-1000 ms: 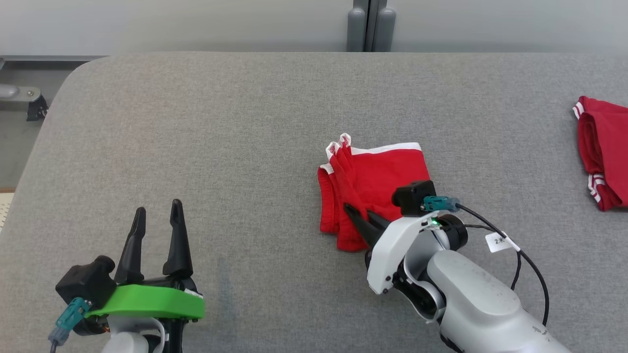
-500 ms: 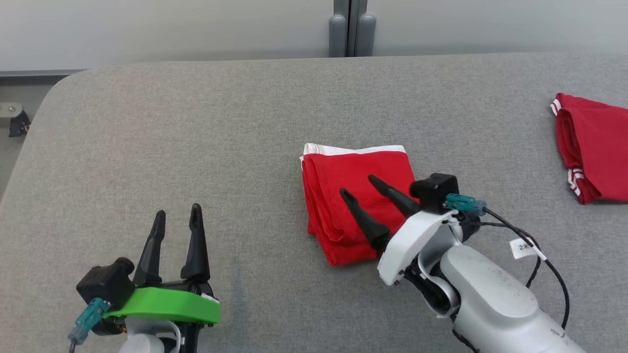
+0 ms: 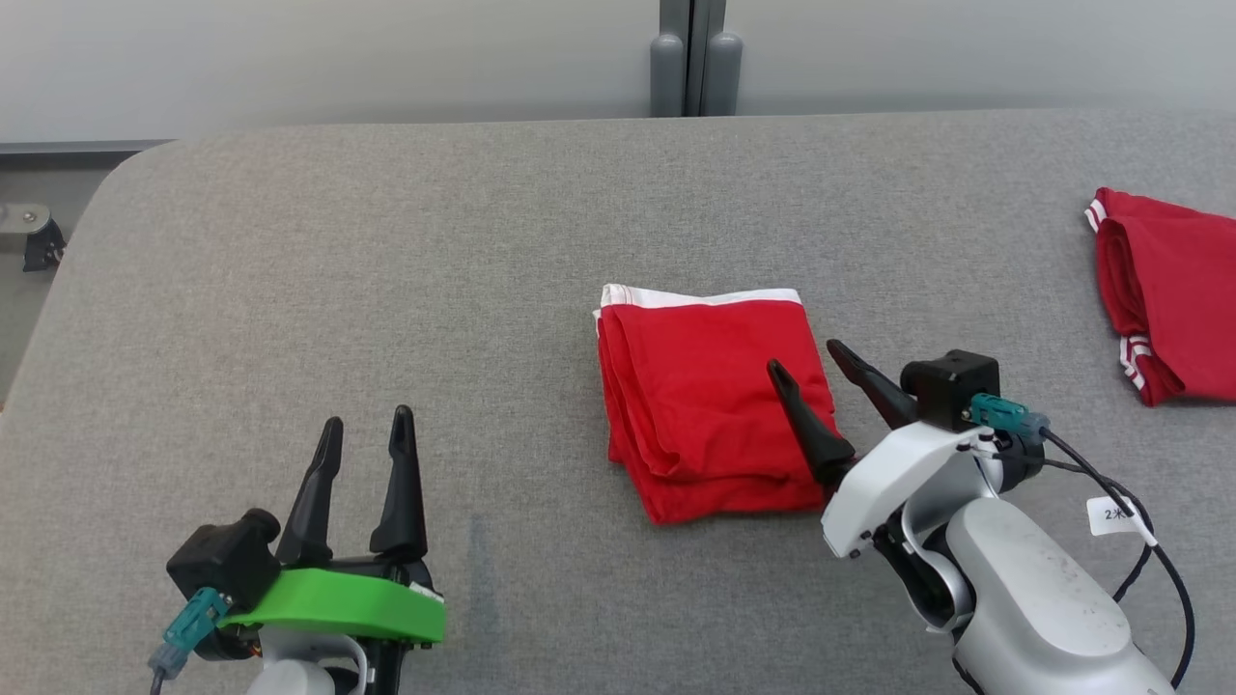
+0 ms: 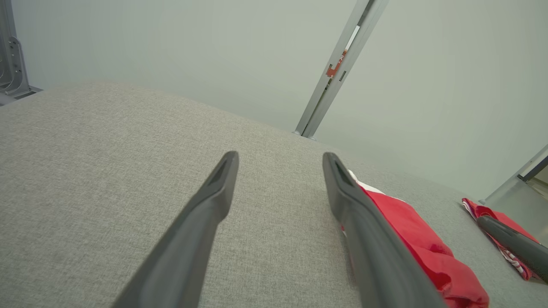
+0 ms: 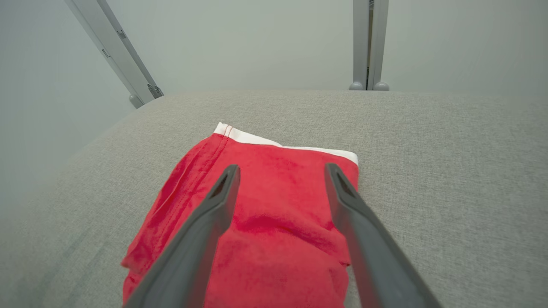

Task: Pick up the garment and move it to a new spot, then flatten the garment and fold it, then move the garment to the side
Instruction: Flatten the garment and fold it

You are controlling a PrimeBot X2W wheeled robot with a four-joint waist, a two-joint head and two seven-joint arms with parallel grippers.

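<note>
Where the grey worktop is widest, near its middle, the folded red garment lies flat as a compact rectangle. Its white waistband runs along the far edge. Stacked fold layers show down its left side.

At the garment's right edge sits the right end effector, fingers spread apart and holding nothing. Head view: one finger overlaps the red cloth, the other lies just off the edge over bare worktop. Right wrist view: both fingers point across the cloth toward the waistband. Whether either finger touches the cloth, cannot tell.

Near left of the worktop, the left end effector has its fingers apart too, with nothing gripped. It is over bare grey fabric, well apart from the garment, and its fingers point away from the robot.

Far right of the worktop: a second red garment with white-striped trim, well apart from the first.

Behind the far edge, a grey upright post stands against a pale wall.
</note>
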